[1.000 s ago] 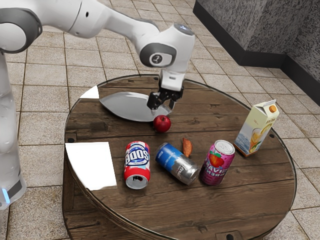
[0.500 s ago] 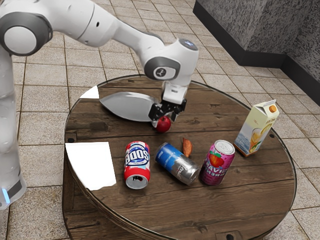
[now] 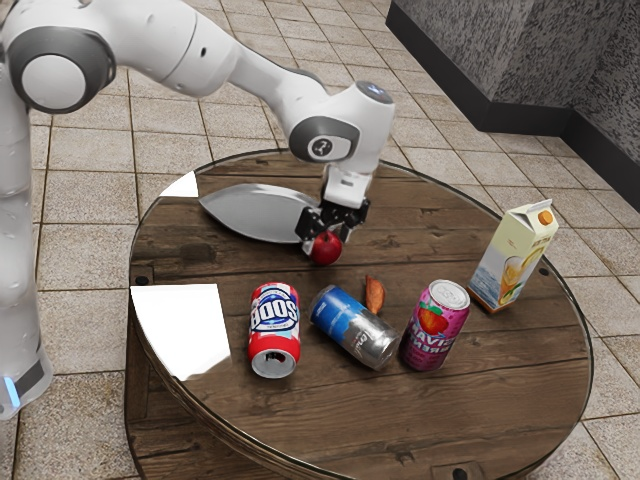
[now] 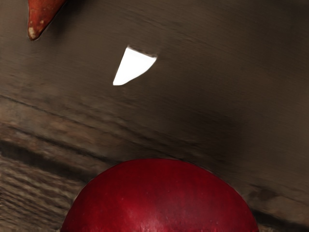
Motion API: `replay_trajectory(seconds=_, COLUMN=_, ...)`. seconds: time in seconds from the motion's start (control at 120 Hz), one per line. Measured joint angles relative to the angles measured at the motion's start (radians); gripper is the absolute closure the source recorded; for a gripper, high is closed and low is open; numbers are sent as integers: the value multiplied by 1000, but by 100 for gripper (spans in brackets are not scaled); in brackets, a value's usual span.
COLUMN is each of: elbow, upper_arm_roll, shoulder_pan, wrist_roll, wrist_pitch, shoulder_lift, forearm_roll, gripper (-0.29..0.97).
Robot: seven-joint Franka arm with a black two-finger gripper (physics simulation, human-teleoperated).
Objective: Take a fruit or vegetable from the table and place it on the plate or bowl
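The claw [image 3: 328,228] stands low over the red apple [image 3: 325,250] and hides its top part. It cannot be told if the claw is clenched on the fruit or released. The red apple sits on the round counter [image 3: 450,420] of dark, rough wood, just beside the near edge of the grey plate [image 3: 245,212]. The plate is flat and shiny, and the claw covers its end toward the exterior view's right.

In the wrist view the apple [image 4: 159,200] is smooth and glossy, cut off at the frame edge. The orange vegetable [image 4: 41,14] is cut off too, with its pointed end visible.

There is one apple, one small orange vegetable [image 3: 375,293], one plate, one carton [image 3: 513,256] and three cans. The red-and-white can [image 3: 274,328] and the blue can [image 3: 352,326] lie on their sides, and the pink can [image 3: 434,325] stands upright. Their labels are hard to read.
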Motion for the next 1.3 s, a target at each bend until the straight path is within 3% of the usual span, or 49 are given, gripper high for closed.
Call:
replay_trajectory(seconds=0.742, elbow=0, upper_arm_roll=0, shoulder_pan=-11, wrist_roll=10, wrist_pitch=8, shoulder_lift=37, forearm_roll=-3, gripper=0)
replay_trajectory(seconds=1.017, elbow=3, upper_arm_roll=-1, shoulder_pan=-10, wrist_roll=1, wrist_pitch=20, shoulder_lift=38, forearm_roll=-6, gripper=48)
replay_trajectory(seconds=1.3, elbow=42, upper_arm_roll=7, shoulder_pan=-27, wrist_roll=-20, wrist_pitch=-17, shoulder_lift=-56, forearm_roll=4, gripper=59)
